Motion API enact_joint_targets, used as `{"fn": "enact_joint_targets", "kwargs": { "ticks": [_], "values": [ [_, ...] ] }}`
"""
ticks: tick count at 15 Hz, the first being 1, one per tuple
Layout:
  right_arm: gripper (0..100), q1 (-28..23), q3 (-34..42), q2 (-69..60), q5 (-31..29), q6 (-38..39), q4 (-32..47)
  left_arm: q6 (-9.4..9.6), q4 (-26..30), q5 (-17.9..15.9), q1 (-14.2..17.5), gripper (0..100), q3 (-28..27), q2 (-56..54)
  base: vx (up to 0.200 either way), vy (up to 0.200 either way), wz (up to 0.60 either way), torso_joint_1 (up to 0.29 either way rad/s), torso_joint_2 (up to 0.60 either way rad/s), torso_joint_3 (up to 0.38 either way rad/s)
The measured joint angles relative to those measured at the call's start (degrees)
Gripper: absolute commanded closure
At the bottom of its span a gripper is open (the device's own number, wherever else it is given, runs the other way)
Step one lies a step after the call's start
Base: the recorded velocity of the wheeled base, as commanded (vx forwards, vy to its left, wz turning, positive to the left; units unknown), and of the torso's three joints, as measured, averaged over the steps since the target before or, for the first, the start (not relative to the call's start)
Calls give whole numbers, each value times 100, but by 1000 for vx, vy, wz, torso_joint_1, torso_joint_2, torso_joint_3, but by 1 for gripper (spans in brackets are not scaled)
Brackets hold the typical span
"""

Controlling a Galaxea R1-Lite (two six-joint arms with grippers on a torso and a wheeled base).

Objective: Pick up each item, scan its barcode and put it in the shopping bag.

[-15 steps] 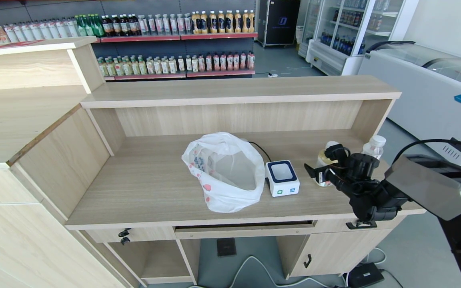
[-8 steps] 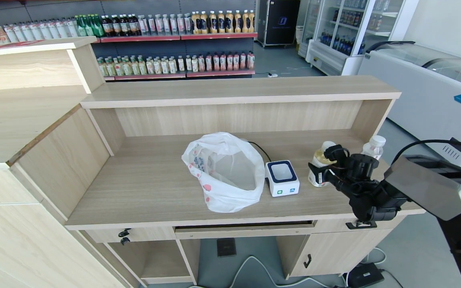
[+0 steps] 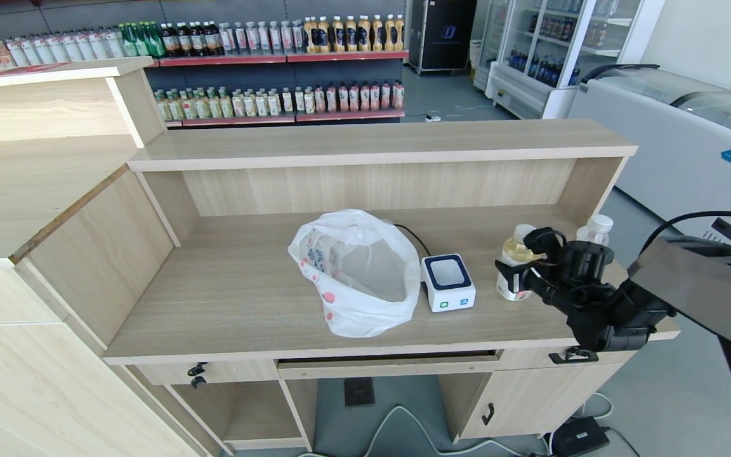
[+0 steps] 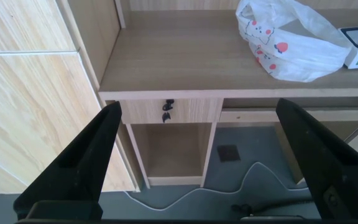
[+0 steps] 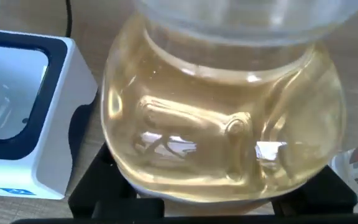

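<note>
Two bottles stand at the right end of the bench (image 3: 232, 298): one of pale yellow drink (image 3: 516, 254) and, behind it and farther right, a clear one with a white cap (image 3: 596, 228). There is one white plastic shopping bag (image 3: 356, 279) with red and blue prints near the middle of the bench. One white scanner (image 3: 447, 282) with a dark-framed window sits just beside the bag, on its right, with a cable running from behind it. Nothing shows inside the open bag.

The right pincer (image 3: 513, 280) is at the yellow bottle's middle, clamped on it from both sides. In the right wrist view its black fingers (image 5: 98, 199) lie against the bottle's body on either side, with the scanner close by. The bottle stands upright, near the scanner and to its right.

The left pincer (image 4: 199, 106) hangs out in front of the bench, higher than its top, with its jaws spread wide and nothing between them.

The bench is light wood with a raised back ledge and a drawer with a key (image 3: 197, 374) under its front edge. Cables lie on the grey floor below. Behind are shelves of bottled drinks (image 3: 276, 38), glass-door fridges (image 3: 549, 44) and a chest freezer (image 3: 689, 127).
</note>
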Motion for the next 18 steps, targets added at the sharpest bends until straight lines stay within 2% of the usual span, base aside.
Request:
{"fn": "enact_joint_targets", "kwargs": {
  "ticks": [2, 4, 7, 9, 12, 13, 18],
  "values": [
    [100, 7, 322, -819, 73, 611, 451, 0, 0, -2, 0, 0, 0, 0, 0, 0, 0, 0, 0, 0],
    [100, -11, 661, -1825, 396, 1293, 1130, 0, -1, 0, 5, 0, 0, 0, 0, 0, 0, 0, 0, 0],
    [100, -61, 981, -3578, 1462, 2232, 2600, 0, 0, -5, 0, 0, 0, 0, 0, 0, 0, 0, 0, 0],
    [100, -96, 1200, -4689, 2532, 2900, 3268, 0, 0, 0, 0, 0, 0, 0, 0, 0, 0, 0, 0, 0],
    [100, -28, 1723, -6017, 3957, 3707, 3610, 0, 0, -2, 2, 0, 0, 0, 0, 0, 0, 0, 0, 0],
    [100, 96, 1915, -6318, 4218, 3833, 3671, 0, -1, -2, 5, 0, 0, 0, 0, 0, 0, 0, 0, 0],
    [100, 918, 2202, -7244, 4442, 4501, 3711, 0, -1, -5, 0, 0, 0, 0, 0, 0, 0, 0, 0, 0]
  ]
}}
